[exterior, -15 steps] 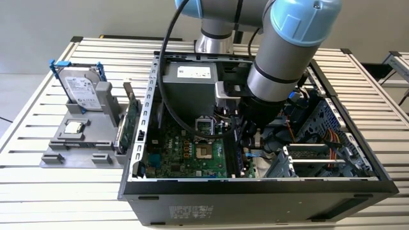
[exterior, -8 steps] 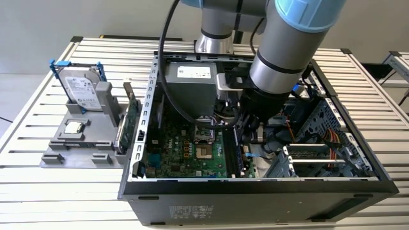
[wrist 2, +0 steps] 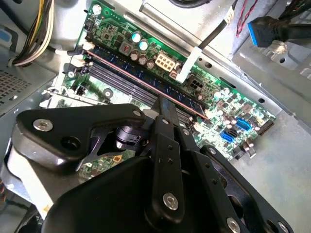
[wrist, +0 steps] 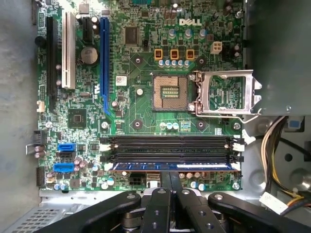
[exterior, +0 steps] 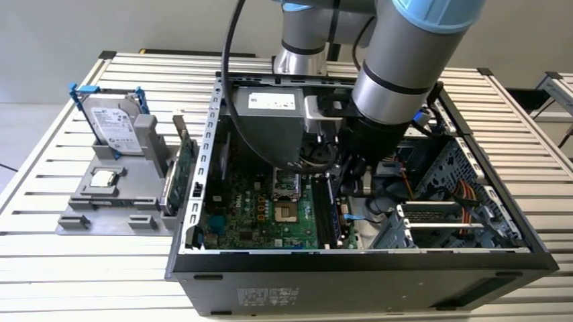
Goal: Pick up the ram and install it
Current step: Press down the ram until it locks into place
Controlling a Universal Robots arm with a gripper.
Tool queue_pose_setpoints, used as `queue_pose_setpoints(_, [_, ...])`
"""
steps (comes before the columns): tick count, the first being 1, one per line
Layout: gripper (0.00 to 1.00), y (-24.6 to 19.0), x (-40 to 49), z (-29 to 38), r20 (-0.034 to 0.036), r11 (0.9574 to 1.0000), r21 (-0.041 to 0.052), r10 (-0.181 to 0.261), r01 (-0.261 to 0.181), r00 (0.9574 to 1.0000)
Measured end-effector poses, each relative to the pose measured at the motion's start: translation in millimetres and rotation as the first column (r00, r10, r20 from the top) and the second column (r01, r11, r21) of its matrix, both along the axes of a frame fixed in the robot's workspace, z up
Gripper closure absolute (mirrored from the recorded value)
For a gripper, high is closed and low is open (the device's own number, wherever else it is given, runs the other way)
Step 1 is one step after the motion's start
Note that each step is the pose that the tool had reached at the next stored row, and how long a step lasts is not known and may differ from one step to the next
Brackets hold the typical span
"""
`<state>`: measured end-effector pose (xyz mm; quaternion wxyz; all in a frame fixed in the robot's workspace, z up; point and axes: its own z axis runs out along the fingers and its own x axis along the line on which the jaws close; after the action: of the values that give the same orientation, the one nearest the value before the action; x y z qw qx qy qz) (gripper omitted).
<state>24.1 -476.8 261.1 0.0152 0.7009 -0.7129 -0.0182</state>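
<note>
The end effector [wrist: 170, 187] sits low inside the open case [exterior: 358, 258], its fingers [wrist: 166, 180] drawn together over the ram [wrist: 170, 166]. The stick lies along the outermost of the black slots [wrist: 170, 145] at the edge of the motherboard [wrist: 136, 107], blue edge up in the first wrist view. In the second wrist view the ram [wrist 2: 146, 80] runs as a thin reddish-brown line along the slot bank, with the fingertips [wrist 2: 163, 104] meeting it near its middle. The fingers look nearly closed, pressing the stick's top edge; I judge it pushed, not gripped, though whether it is fully seated cannot be told.

To do this step well, the push should go straight down into the slot, with the stick kept upright and its length parallel to the slot, so both ends go in evenly and the white latches [wrist: 238, 148] at the ends can close. A tilt would jam one end.

The case lies on its side on a slatted metal desk [exterior: 72, 268]. Beside it, toward the exterior view's left, a grey holder [exterior: 117, 208] carries a hard drive [exterior: 117, 124] and a green card [exterior: 184, 171]. A pale wall stands behind.
</note>
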Motion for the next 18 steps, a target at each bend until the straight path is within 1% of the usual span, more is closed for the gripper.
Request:
queue_pose_setpoints(2, [1.0,0.0,0.0,2.9,0.0,1.0,0.0,0.0,0.0,1.0])
queue_pose_setpoints(5, [1.0,0.0,0.0,4.5,0.0,1.0,0.0,0.0,0.0,1.0])
queue_pose_setpoints(11, [1.0,0.0,0.0,10.4,0.0,1.0,0.0,0.0,0.0,1.0])
queue_pose_setpoints(18, [1.0,0.0,0.0,12.4,0.0,1.0,0.0,0.0,0.0,1.0])
